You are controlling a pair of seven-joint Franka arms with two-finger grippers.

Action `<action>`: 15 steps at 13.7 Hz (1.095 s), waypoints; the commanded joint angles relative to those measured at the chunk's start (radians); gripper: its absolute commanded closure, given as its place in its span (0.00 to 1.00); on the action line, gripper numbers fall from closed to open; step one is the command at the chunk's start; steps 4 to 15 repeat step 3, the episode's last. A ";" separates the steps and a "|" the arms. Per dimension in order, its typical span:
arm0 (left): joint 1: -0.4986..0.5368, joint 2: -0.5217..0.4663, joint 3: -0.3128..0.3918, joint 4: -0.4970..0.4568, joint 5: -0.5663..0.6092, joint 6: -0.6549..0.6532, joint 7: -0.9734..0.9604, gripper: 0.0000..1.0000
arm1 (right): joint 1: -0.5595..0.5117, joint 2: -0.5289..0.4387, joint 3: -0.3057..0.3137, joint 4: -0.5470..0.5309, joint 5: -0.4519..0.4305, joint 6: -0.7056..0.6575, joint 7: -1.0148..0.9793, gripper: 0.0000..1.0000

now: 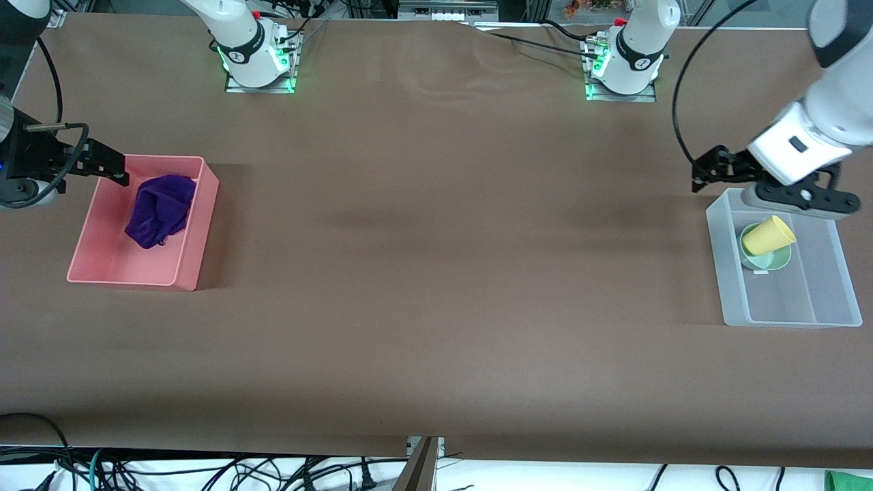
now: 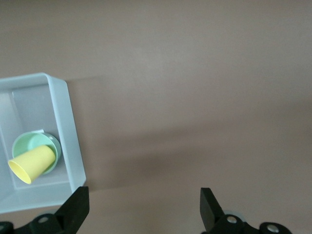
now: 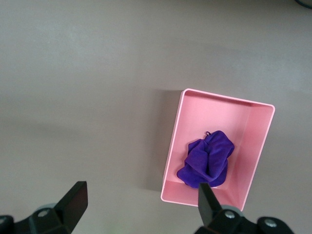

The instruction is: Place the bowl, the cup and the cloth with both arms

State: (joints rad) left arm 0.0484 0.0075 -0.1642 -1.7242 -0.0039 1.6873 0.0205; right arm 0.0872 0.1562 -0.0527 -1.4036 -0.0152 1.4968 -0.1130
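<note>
Cup tipped in bowl inside clear bin, cloth in pink bin; my left tool and right tool above bins, fingers apart, nothing held.

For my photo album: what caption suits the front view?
Purple cloth in pink bin, yellow cup tipped in green bowl inside clear bin.

A pink bin stands on the brown table toward the right arm's end, and a clear bin stands toward the left arm's end. The two bins are well apart, with bare table surface between them. Below the table's near edge, many black cables lie tangled on a white floor, and a small green thing shows at the corner.
</note>
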 commanded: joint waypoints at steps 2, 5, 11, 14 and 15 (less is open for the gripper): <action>-0.027 -0.038 0.022 -0.080 -0.013 0.051 -0.020 0.00 | -0.007 -0.003 0.014 -0.008 0.004 0.003 0.013 0.00; -0.027 -0.040 0.022 -0.080 -0.013 0.051 -0.020 0.00 | -0.007 -0.001 0.014 -0.006 0.004 0.003 0.013 0.00; -0.027 -0.040 0.022 -0.080 -0.013 0.051 -0.020 0.00 | -0.007 -0.001 0.014 -0.006 0.004 0.003 0.013 0.00; -0.027 -0.040 0.022 -0.080 -0.013 0.051 -0.020 0.00 | -0.007 -0.001 0.014 -0.006 0.004 0.003 0.013 0.00; -0.027 -0.040 0.022 -0.080 -0.013 0.051 -0.020 0.00 | -0.007 -0.001 0.014 -0.006 0.004 0.003 0.013 0.00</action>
